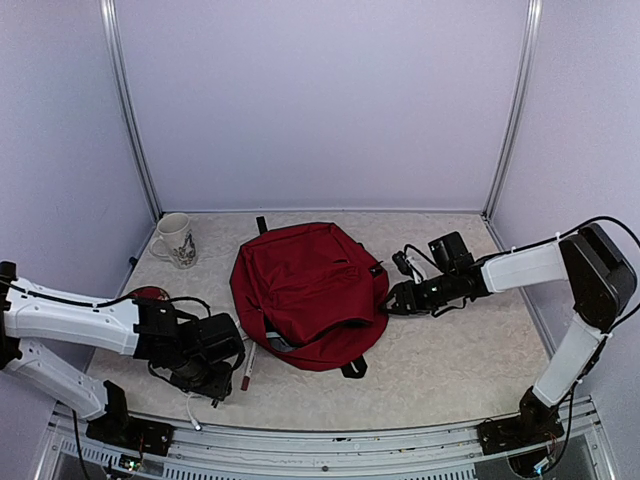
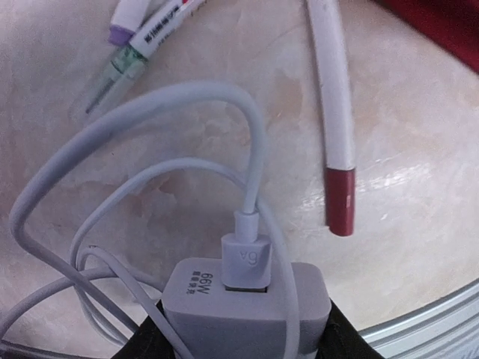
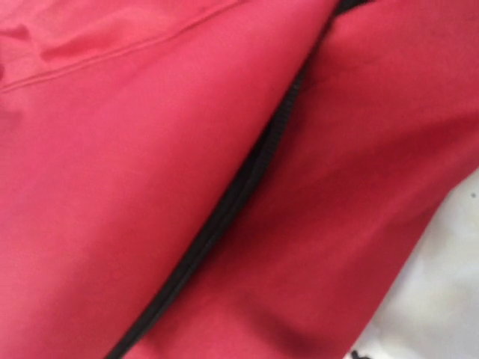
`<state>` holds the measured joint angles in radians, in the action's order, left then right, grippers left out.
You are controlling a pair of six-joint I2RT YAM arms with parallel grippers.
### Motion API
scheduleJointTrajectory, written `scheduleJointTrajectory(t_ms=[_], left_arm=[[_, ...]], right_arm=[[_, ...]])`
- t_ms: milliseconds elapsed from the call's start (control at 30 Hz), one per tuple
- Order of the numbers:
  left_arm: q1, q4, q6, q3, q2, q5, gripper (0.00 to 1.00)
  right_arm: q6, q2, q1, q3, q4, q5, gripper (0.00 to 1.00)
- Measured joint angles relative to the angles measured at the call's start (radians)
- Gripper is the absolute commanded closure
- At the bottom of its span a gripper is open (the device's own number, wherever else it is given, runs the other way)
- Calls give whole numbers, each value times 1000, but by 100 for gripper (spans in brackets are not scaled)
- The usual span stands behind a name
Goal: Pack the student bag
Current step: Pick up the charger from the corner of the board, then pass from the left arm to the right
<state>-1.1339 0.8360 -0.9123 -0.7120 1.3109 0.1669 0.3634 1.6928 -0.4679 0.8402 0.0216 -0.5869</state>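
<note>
My top camera sits above and behind the arm bases, looking down and forward across the whole table from well back. My left wrist camera looks down from very close at a wall charger, its cable and a red-capped marker; the top view shows that marker beside the student bag. My right wrist camera sits almost against the bag's red fabric, also seen from above.

Lab test cell, plain lilac walls, aluminium frame posts, marbled tabletop
</note>
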Motion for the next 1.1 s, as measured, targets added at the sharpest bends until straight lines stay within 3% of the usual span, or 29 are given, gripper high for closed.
scheduleJointTrajectory(t_ms=[300,500,600,667,733,867,1100], left_arm=[[-28,91,10,-191,-124,147,79],[-138,66,172,-442,-101,336,83],[-238,-17,325,-521,-48,460,81],[-300,-111,460,-541,-3,534,81],[-333,-202,589,-541,39,579,81],[-338,-402,805,-517,97,620,77],[-334,-615,990,-483,109,620,76]], right_arm=[[-6,-144,0,7,84,16,38],[0,-316,-1,42,118,-23,35],[47,-394,-26,45,38,-112,27],[79,-419,-100,61,-26,-154,18],[97,-410,-203,112,-50,-180,16],[99,-389,-332,203,-59,-158,16],[140,-385,-348,152,-137,-173,4]])
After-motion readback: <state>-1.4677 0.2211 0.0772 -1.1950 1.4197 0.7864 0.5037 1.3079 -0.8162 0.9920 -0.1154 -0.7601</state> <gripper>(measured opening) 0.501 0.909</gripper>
